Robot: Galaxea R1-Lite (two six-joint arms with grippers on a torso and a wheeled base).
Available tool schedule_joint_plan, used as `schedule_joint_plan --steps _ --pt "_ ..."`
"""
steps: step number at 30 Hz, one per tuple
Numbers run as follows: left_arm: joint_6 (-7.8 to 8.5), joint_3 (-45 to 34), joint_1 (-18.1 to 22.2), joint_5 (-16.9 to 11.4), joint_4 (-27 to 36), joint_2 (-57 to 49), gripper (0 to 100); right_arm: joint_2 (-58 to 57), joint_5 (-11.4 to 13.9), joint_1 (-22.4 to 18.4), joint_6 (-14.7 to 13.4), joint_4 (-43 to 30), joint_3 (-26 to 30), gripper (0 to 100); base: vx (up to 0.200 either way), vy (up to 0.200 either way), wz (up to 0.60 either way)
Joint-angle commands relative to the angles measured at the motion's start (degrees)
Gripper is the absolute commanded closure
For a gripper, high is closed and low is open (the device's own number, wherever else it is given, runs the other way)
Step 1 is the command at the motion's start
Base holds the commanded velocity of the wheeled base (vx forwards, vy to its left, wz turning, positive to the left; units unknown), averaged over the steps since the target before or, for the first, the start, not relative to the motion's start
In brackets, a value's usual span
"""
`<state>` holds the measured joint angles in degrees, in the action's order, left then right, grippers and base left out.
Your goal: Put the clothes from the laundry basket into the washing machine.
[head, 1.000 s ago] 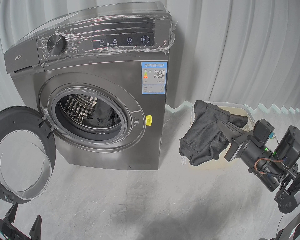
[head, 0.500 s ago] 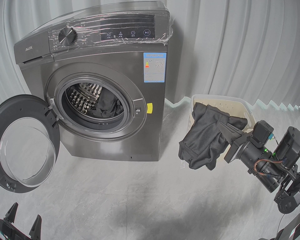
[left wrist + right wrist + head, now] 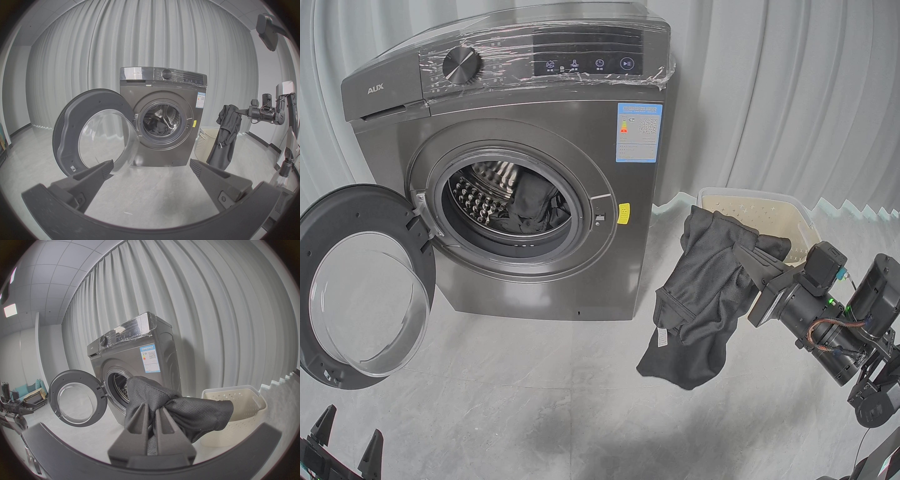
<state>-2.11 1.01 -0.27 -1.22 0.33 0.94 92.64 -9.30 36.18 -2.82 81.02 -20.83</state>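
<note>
Right gripper [image 3: 742,252]: clenched on the dark garment [image 3: 700,294], pinching a fold near its top. Garment: held in the air between the laundry basket [image 3: 762,195] and the washing machine [image 3: 550,119], touching neither. Change over the last second: the cloth, earlier bunched in front of the basket, has unfurled and now hangs longer, with a loose lower flap and a small white tag [image 3: 662,337] showing. The machine's shift within the head view is camera movement, not a move of the machine. Basket: what shows of its interior looks bare, so this is probably the last piece. Drum opening [image 3: 506,206]: unobstructed, other dark clothes [image 3: 534,203] already inside; door [image 3: 362,287] swung wide to the robot's left. Remaining, by judgement: carry across and release inside, keeping the trailing flap off the door seal. Left gripper [image 3: 351,425]: low, released, holding nothing. Markings: blue-and-white sticker [image 3: 639,132], yellow tag [image 3: 623,213] by the latch, film-wrapped panel with dial [image 3: 461,64] and icons; print left unread.
</note>
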Motion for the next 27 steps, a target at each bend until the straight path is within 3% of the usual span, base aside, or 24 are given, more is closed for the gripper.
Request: schedule_joint_plan --steps 1,12,21,27 --pt "-0.09 -0.7 0.0 0.0 0.0 -0.8 0 0.1 0.1 0.0 0.0 0.0 0.1 100 0.0 0.2 0.0" --pt "-0.09 -0.7 0.0 0.0 0.0 -0.8 0 0.1 0.1 0.0 0.0 0.0 0.1 100 0.0 0.2 0.0" --pt "-0.09 -0.7 0.0 0.0 0.0 -0.8 0 0.2 0.2 0.0 0.0 0.0 0.2 100 0.0 0.0 0.0" --pt "-0.09 -0.7 0.0 0.0 0.0 -0.8 0 0.2 0.2 0.0 0.0 0.0 0.2 100 0.2 0.0 0.0"
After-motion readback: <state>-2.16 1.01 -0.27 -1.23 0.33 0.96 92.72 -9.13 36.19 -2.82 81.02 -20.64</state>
